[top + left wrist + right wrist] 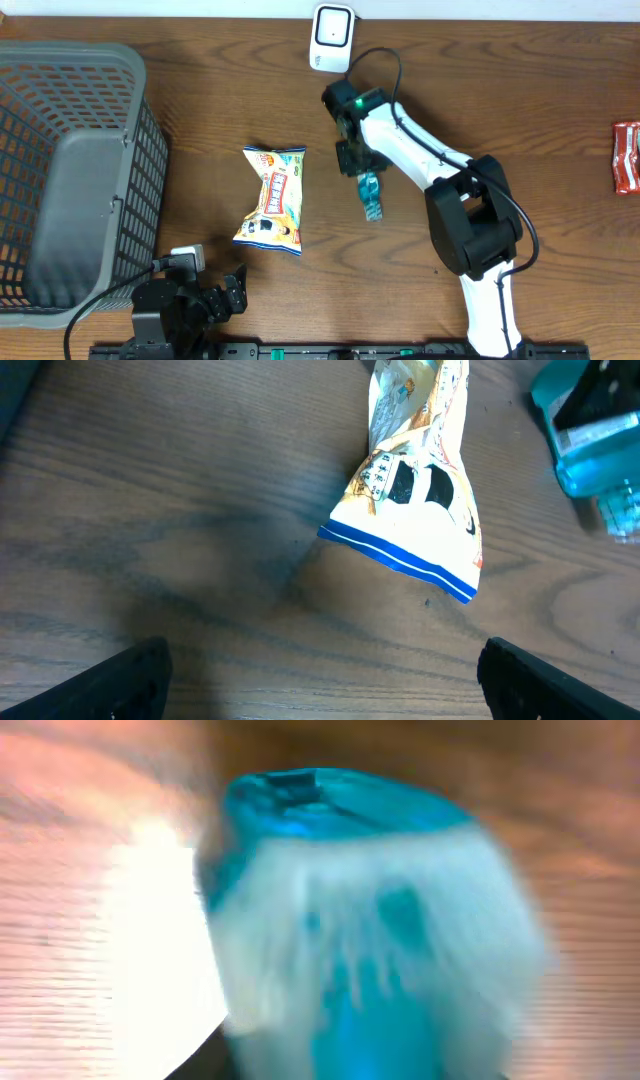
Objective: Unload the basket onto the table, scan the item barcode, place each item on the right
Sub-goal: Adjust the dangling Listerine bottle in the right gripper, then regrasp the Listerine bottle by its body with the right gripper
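Although the grey mesh basket (70,170) stands far left of the snack bag (272,200), nothing shows it playing a part in the scan. The left gripper (228,295), below and just left of the bag, has its fingers wide apart and empty. Up and right of the bag, at the worktop's (200,90) far edge, sits the white scanner (332,35). Just right of the bag, level with its middle, the right gripper (362,176) looks clamped on the teal item (371,196). By that, the pick-up seems done. Showing the barcode to the scanner is still left, since the item sits much nearer the bag than the scanner does. The item is small, clear teal with a white label along the body. The right wrist view smears it with blur, so no barcode can be made out. Far right of the bag lies a red packet (627,157), untouched.
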